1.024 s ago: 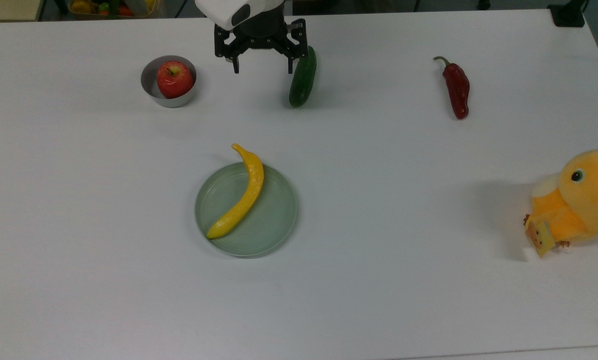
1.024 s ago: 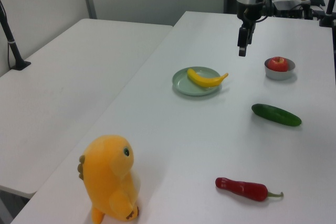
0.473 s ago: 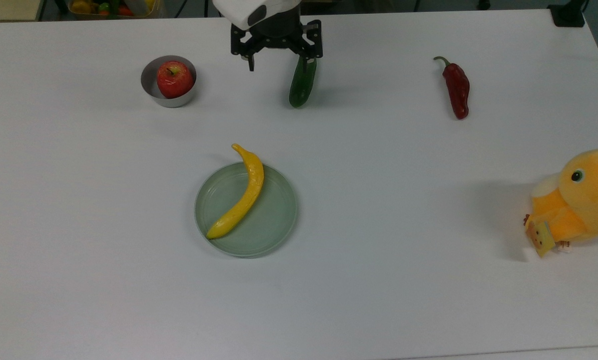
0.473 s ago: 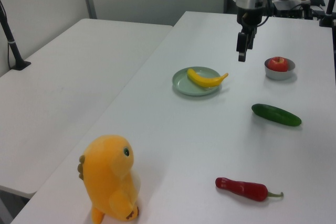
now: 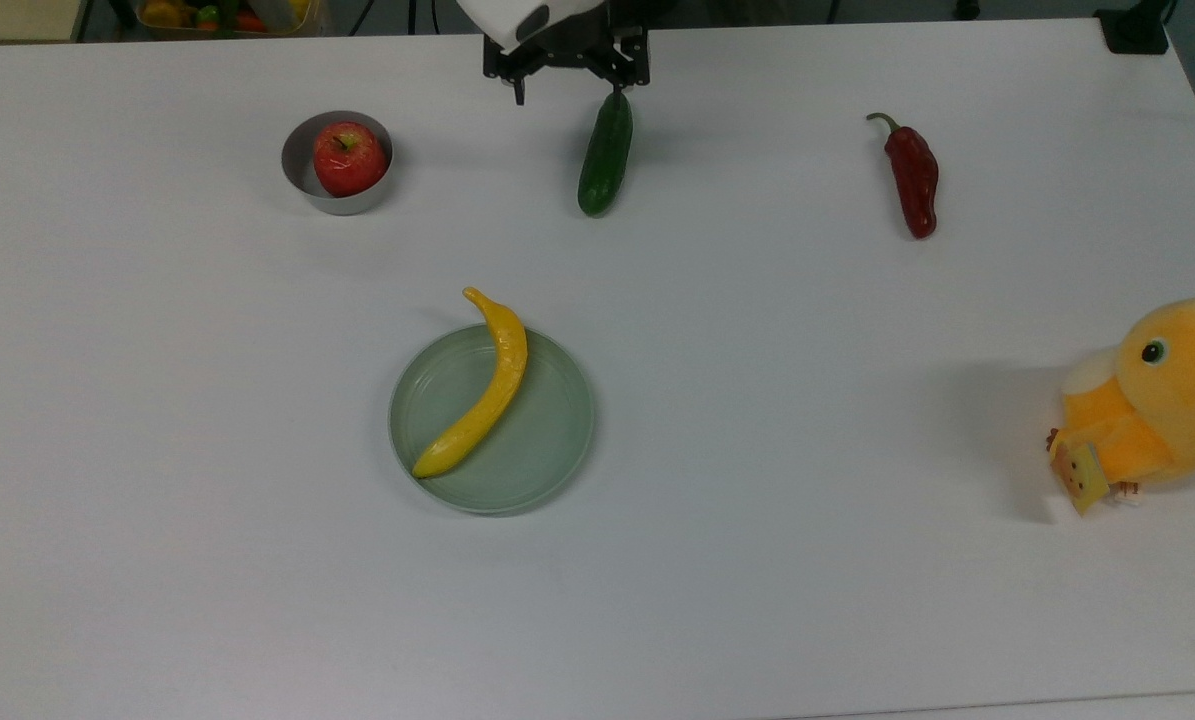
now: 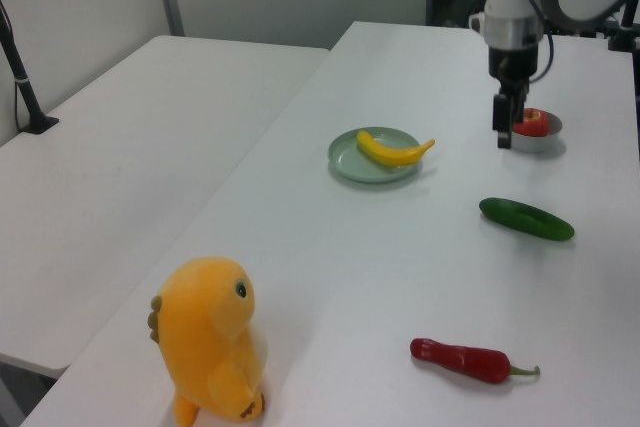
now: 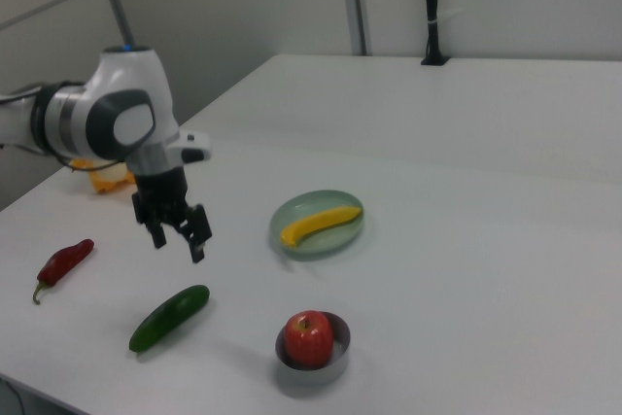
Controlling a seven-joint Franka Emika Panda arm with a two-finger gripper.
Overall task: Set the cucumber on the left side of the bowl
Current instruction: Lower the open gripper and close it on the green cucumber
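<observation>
The dark green cucumber (image 5: 605, 153) lies on the white table in the top view, to the right of the small metal bowl (image 5: 298, 150), which holds a red apple (image 5: 349, 160). My gripper (image 5: 569, 88) hovers open and holds nothing, just past the cucumber's far end at the top view's upper edge. In the right view the gripper (image 7: 177, 246) hangs above the table, up and behind the cucumber (image 7: 170, 318), with the bowl (image 7: 313, 367) to the right. In the left view the gripper (image 6: 503, 129) hangs in front of the bowl (image 6: 547, 140), above the cucumber (image 6: 526, 218).
A pale green plate (image 5: 549, 432) with a yellow banana (image 5: 482, 385) sits mid-table. A dark red chili pepper (image 5: 912, 178) lies to the top view's right of the cucumber. An orange plush toy (image 5: 1157, 405) stands at the top view's right edge.
The open gripper has moved toward the top view's right and upper edge, ending over the cucumber's far end. In the left view it shifted right and lower. The cucumber has not moved.
</observation>
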